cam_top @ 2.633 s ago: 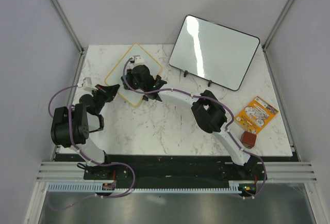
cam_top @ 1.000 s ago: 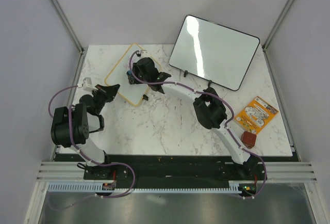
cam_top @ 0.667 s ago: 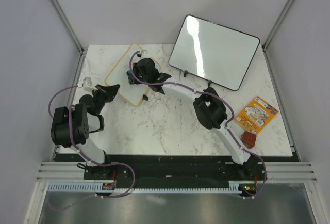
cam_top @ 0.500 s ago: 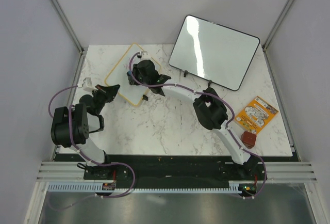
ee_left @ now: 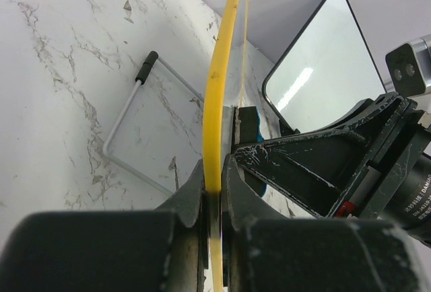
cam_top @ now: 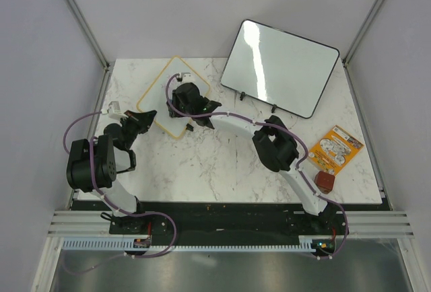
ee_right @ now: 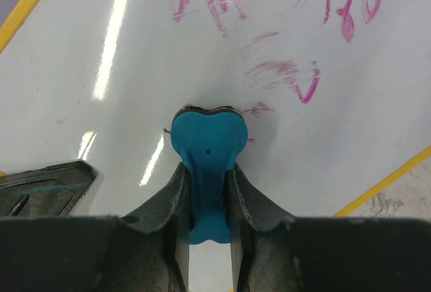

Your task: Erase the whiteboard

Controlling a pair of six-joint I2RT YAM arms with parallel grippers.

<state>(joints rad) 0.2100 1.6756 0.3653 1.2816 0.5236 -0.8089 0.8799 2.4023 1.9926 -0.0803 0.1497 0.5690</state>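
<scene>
The small whiteboard (cam_top: 161, 97) with a yellow frame stands tilted up at the back left of the marble table. My left gripper (cam_top: 149, 116) is shut on its yellow edge (ee_left: 221, 90). My right gripper (cam_top: 183, 97) is shut on a blue eraser (ee_right: 209, 147) and presses it flat on the board's white face (ee_right: 135, 70). Pink-red writing (ee_right: 283, 70) shows just beyond the eraser, some of it smeared faint.
A larger black-framed glossy board (cam_top: 279, 66) leans at the back right, also in the left wrist view (ee_left: 323, 63). An orange printed card (cam_top: 335, 147) and a small brown block (cam_top: 325, 182) lie at the right. A wire stand (ee_left: 128, 114) lies on the marble.
My right gripper with the eraser has slid back and forth over the small whiteboard, ending slightly to the right. The left gripper has kept its hold on the frame.
</scene>
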